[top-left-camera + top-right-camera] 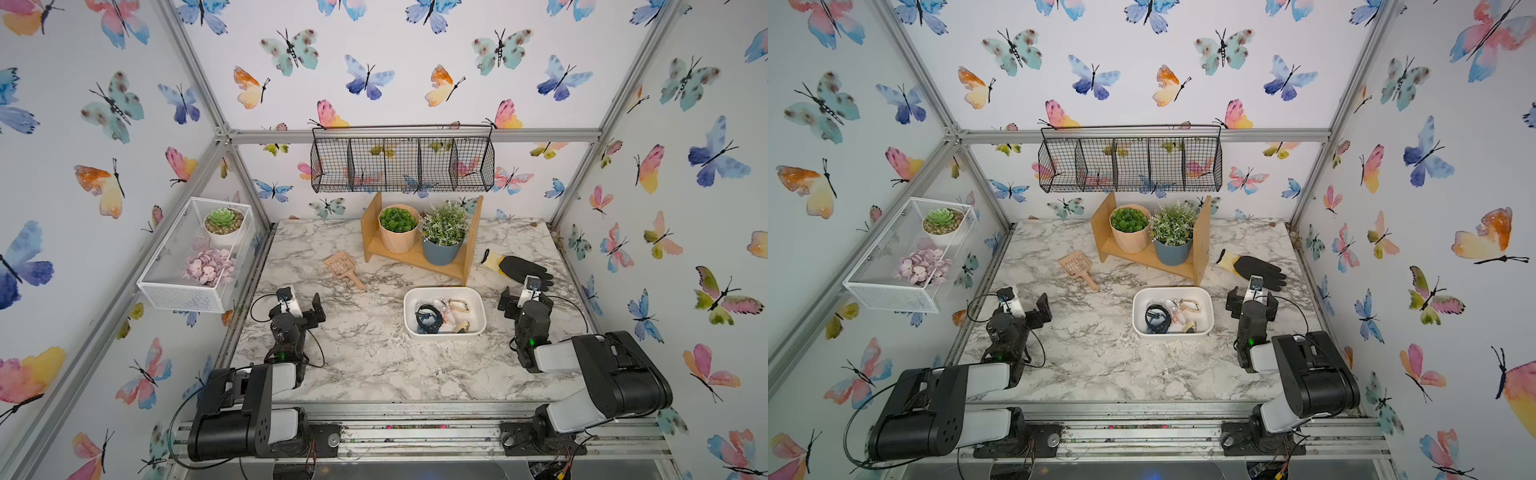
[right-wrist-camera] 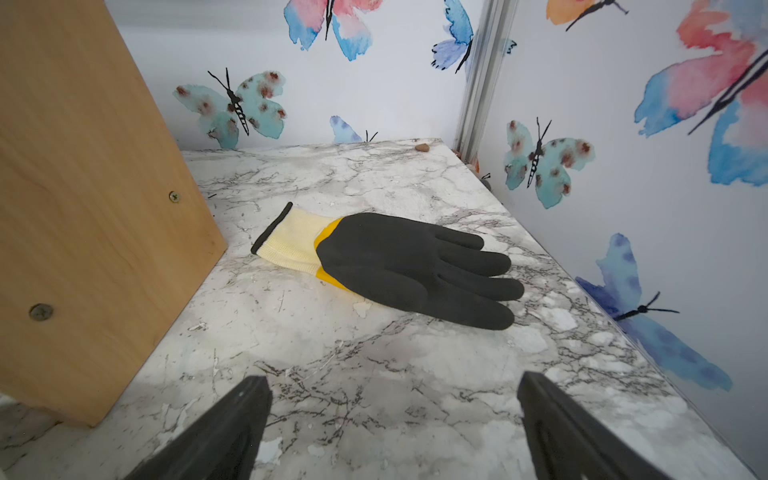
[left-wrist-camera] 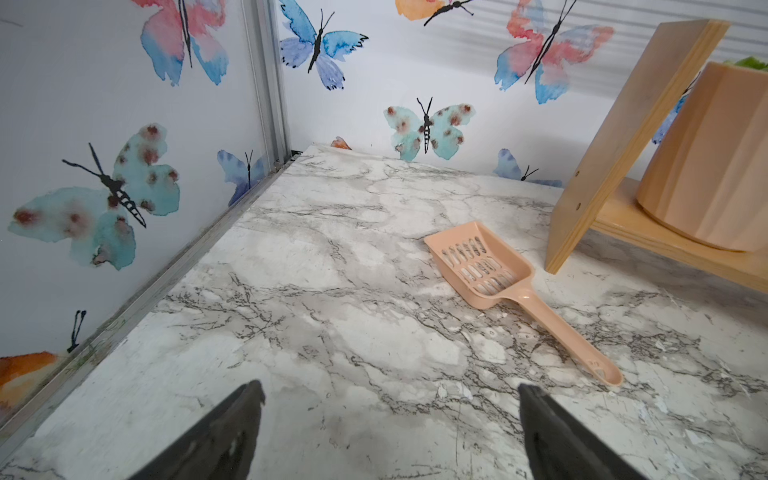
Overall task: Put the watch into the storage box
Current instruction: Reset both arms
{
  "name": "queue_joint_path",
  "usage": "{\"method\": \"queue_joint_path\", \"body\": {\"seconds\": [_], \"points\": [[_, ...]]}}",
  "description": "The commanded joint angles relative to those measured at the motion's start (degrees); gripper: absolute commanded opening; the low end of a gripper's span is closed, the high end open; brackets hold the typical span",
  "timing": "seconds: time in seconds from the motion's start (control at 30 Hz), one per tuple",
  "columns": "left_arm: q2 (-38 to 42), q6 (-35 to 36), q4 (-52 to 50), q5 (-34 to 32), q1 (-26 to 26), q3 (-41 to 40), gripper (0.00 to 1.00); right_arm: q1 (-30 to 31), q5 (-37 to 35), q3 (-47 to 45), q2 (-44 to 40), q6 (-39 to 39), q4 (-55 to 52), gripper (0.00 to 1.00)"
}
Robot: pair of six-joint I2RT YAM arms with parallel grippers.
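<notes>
Lying inside the storage box [image 1: 446, 335], toward its left end, the watch [image 1: 428, 318] shows in both top views as a dark coiled loop with a bluish part on its near side. Too small to tell case from strap. It shares the box with a gold-coloured clip [image 1: 459, 306] and some pale small pieces; whether they touch it, cannot tell. Judgement: the task looks done, with nothing left to carry.

Handling, as a guess: light, with a soft, springy strap and a stiff case whose face could scratch. Best hold would be across the strap loop, not on the face. A loose loop may roll, or snag the clip if lifted.

Left gripper [image 3: 390, 388]: jaws spread wide, nothing between them, over the bare marble table [image 3: 332, 291], left of the box and well apart from it. Peach scoop [image 3: 498, 278] lies farther off.

Right gripper [image 2: 392, 378]: likewise wide and empty, right of the box. Black-and-yellow glove [image 2: 399, 266] lies on its far side.

Wooden shelf [image 1: 415, 261] with two potted plants stands beyond the box.
</notes>
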State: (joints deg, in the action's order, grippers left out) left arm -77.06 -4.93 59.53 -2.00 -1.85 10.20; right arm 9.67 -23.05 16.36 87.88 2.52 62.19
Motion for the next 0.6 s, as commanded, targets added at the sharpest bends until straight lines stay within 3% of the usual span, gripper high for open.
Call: {"method": "queue_joint_path", "body": {"seconds": [0.0, 0.4, 0.53, 0.57], "points": [[-3.78, 4.20, 2.64, 3.90, 1.70, 1.82, 0.99, -0.25, 1.34, 0.75, 0.10, -0.33, 0.58, 0.99], [-3.45, 4.23, 1.67, 2.58, 2.29, 1.84, 0.99, -0.68, 3.30, 0.03, 0.37, -0.42, 1.64, 0.99], [-3.45, 4.23, 1.71, 2.53, 2.29, 1.89, 0.99, -1.06, 4.22, -4.36, 5.15, -2.57, 17.27, 0.99], [-3.45, 4.27, 1.68, 2.54, 2.29, 1.93, 0.99, -1.05, 4.06, -3.27, 2.83, -1.41, 11.13, 0.99]]}}
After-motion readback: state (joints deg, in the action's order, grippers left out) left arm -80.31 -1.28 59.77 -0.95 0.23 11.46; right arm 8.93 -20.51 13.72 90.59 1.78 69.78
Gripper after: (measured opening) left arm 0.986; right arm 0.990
